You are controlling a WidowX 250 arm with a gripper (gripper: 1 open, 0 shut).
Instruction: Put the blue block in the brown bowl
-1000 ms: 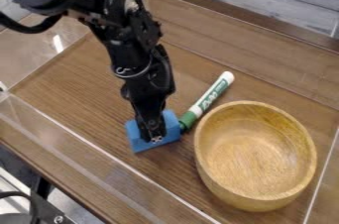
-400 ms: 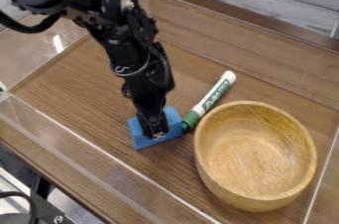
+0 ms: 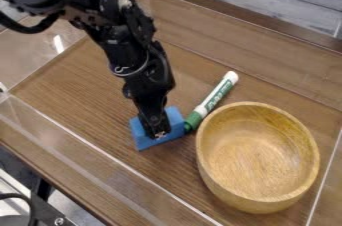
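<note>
The blue block (image 3: 144,138) lies on the wooden table, left of the brown bowl (image 3: 258,155). My black gripper (image 3: 156,127) points down onto the block's top, its jaws closed around the block's upper part. The block still rests on the table surface. The bowl is round, light wood with a thick rim, and holds nothing; a small gap separates it from the block.
A green-and-white marker pen (image 3: 210,100) lies diagonally just right of the gripper, its tip close to the block and the bowl's rim. A clear low wall (image 3: 54,140) borders the table's front left edge. The black arm (image 3: 114,30) rises to the upper left.
</note>
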